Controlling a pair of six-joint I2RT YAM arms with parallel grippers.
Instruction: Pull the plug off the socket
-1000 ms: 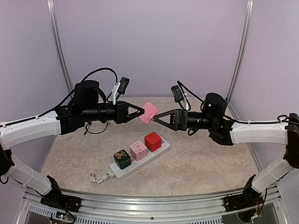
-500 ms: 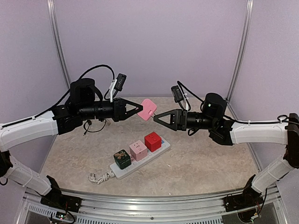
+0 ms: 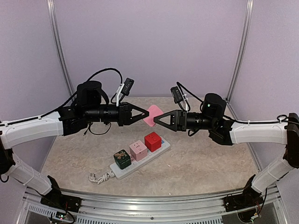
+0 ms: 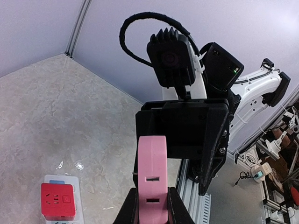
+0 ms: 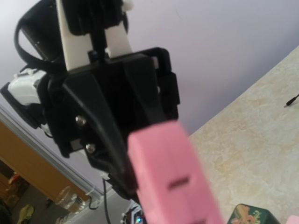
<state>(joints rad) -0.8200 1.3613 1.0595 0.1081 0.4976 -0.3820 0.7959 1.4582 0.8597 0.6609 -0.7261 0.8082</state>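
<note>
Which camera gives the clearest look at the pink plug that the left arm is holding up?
Left wrist: the pink plug is sharp, its slots visible, pinched in the left gripper. Top external shows it small and partly covered. Right wrist shows it close but blurred and cropped.

The left gripper (image 3: pixel 145 113) with its pink plug (image 3: pixel 152 115) closely faces the right gripper (image 3: pixel 157 119); open air lies above the socket (image 3: pixel 126 170) and its cubes (image 3: pixel 138 150).

Smooth pink plastic plug (image 4: pixel 152 186); matt stone-look table (image 3: pixel 210 163)
</note>
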